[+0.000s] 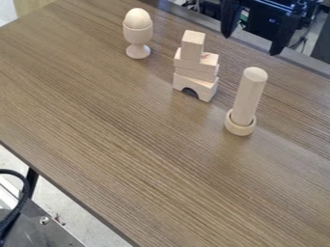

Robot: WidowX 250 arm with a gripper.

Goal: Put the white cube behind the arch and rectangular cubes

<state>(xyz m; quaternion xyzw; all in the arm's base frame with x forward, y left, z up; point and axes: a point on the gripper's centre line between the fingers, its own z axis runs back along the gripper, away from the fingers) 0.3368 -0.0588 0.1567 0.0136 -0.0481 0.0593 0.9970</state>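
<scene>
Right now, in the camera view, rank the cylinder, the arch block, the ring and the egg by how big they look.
Cylinder
Arch block
Ring and egg: too alike to rank

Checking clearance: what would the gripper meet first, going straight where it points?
In the picture, the upright cylinder comes first below the gripper. Depth is unclear, so it may pass behind and meet the tabletop instead.

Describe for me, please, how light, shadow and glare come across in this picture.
Camera view: soft light, with no harsh glare on the egg, blocks or cylinder; a mild sheen on the table right of the cylinder; dark shadow inside the opening of the arch; the black gripper partly merges with the dark background.
</scene>
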